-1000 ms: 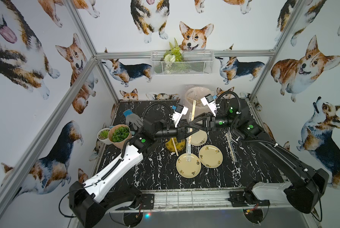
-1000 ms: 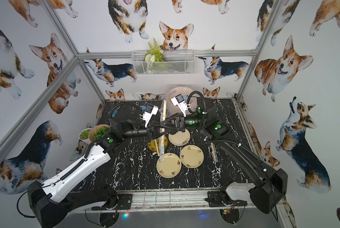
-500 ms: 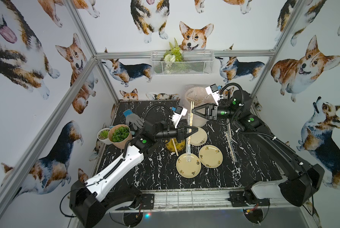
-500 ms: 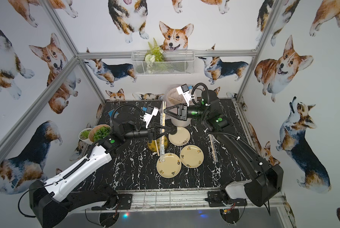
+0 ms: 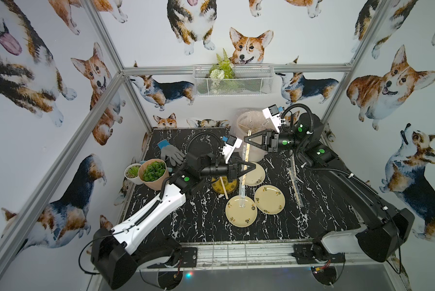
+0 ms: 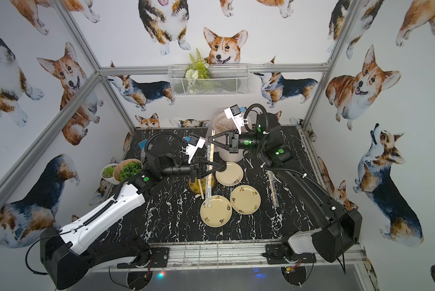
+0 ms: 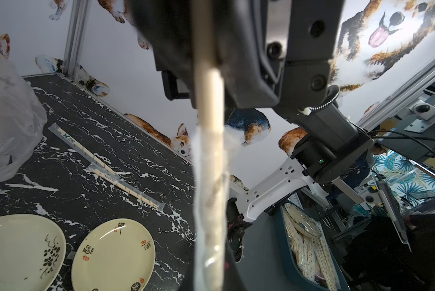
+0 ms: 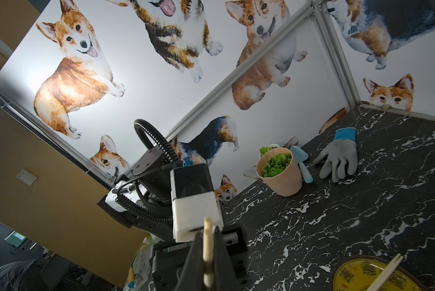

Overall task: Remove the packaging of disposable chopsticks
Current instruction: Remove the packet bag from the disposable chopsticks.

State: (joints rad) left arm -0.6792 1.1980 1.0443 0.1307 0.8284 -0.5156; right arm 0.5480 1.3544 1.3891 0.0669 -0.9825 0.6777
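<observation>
My right gripper (image 5: 246, 139) is clamped tight on the bare top of the chopsticks (image 8: 207, 248), centre frame. The left gripper (image 5: 254, 165) is closed on the sleeve (image 7: 209, 201) below. Its pinch point is hidden, and the sleeve's lower end blurs over a plate (image 5: 233, 210).

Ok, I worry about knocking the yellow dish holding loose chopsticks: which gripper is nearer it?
Left. The left gripper is raised just behind the yellow dish, shut on the packaging; the right gripper is farther back by the lined bin, clamping the disposable chopsticks.
</observation>
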